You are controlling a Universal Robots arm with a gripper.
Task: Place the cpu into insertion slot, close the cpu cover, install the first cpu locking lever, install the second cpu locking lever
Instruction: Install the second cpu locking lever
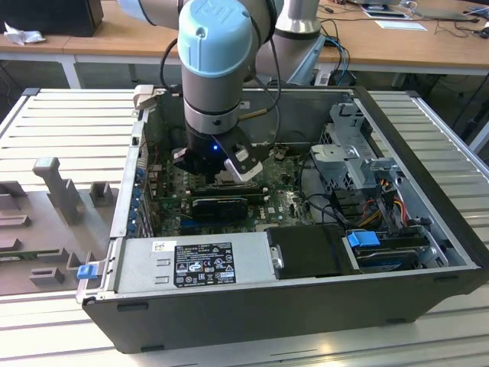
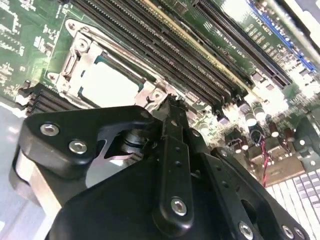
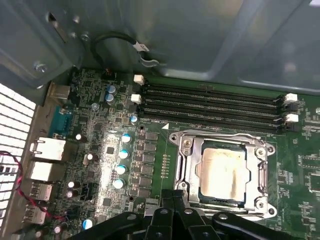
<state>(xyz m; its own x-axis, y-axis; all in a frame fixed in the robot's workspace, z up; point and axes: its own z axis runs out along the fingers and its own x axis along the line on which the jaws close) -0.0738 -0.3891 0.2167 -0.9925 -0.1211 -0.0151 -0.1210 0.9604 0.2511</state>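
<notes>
Ribbed grey desk (image 1: 69,122) panels carry the open computer case (image 1: 306,306) you are working in, with wooden benches behind it. Your hand (image 1: 221,164) is down inside the case, low over the green motherboard (image 3: 100,150). In the second wrist view its black fingers (image 2: 172,130) stand pressed together with nothing between them, and their tips sit right at the edge of the insertion slot (image 3: 225,170), by the metal rim; you cannot tell whether they touch it.

Just past the fingertips, the cpu (image 3: 223,170) lies flat in the insertion slot, its pale top showing through the large window of the cpu cover (image 3: 260,165), which lies down flat over it as a silver frame.

Beside the socket, long black memory slots (image 3: 210,107) run in parallel rows with white clips at their ends. On the socket's other side stand rows of small blue-topped capacitors (image 3: 122,155).

Farther out, in the exterior view, a grey power supply (image 1: 191,264) lies along the case's near edge, and a metal drive cage (image 1: 351,145) with loose cables sits towards the exterior view's right.
</notes>
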